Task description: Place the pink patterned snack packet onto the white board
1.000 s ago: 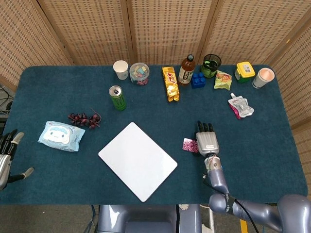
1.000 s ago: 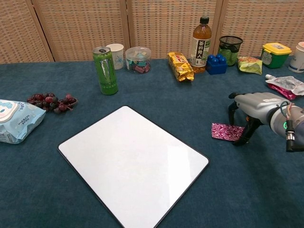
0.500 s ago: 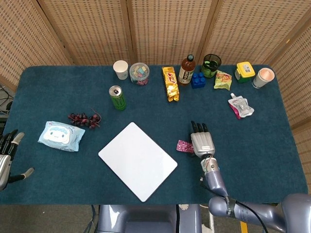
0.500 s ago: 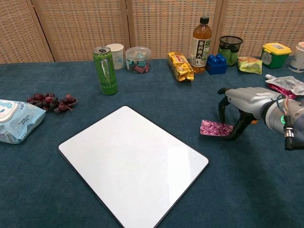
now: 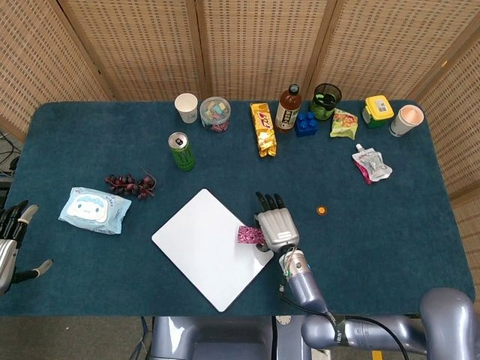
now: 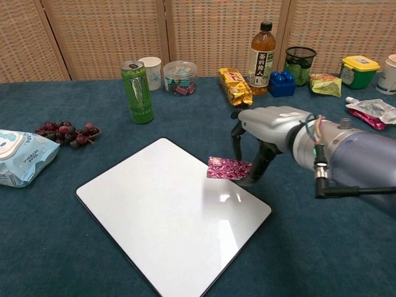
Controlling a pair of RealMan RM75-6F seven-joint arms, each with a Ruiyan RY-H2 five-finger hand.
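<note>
Packet: small pink patterned snack packet, pinched flat at its right end by the right hand and carried clear of the surface, its free end over the right edge of the board.
Right hand: grey robotic hand reaching in from the right, palm down, fingers hooked onto the packet from above and a thumb under it; in the head view the hand sits just past the board's right edge.
Board: flat white rectangular board with a thin dark rim, lying turned at an angle on the blue cloth, a sheen on its right half.
Left hand: dark-fingered robotic hand at the far left edge of the head view, off the table, fingers apart and nothing in it.
Table: blue carpet-like tabletop in front of woven cane screens.
Left side: light blue pack of wet wipes and a bunch of dark red grapes just beyond it.
Back row: tall green drink can, white paper cup, round clear tub of coloured pieces, yellow snack bag, brown tea bottle, blue toy bricks, black mesh cup.
Right side: small orange disc lying alone on the cloth, well apart from the hand.
</note>
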